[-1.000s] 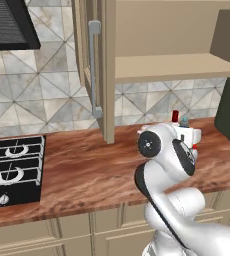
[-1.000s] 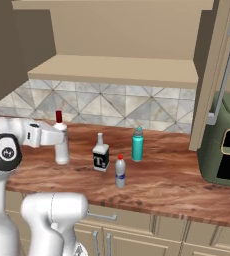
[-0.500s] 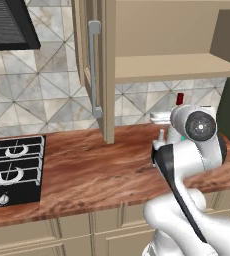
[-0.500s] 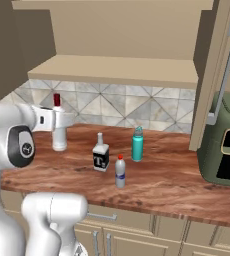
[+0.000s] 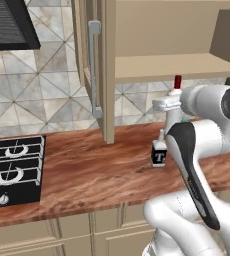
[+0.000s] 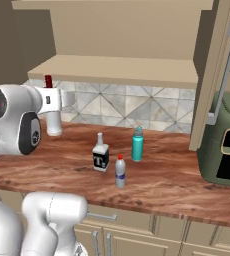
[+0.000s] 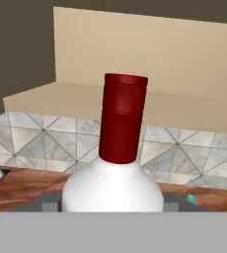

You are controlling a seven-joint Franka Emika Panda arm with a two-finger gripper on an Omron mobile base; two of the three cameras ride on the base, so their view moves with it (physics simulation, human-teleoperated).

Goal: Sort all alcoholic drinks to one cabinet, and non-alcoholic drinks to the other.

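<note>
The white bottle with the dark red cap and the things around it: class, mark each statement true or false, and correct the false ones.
1. The gripper holds the white bottle lifted off the counter. True.
2. The teal bottle stands on the cabinet shelf. False: it stands on the counter.
3. The clear-grey bottle with the "T" label stands upright on the counter. True.
4. The small blue-labelled bottle lies on its side. False: it stands upright.
5. The cabinet door is shut. False: it stands open.
</note>
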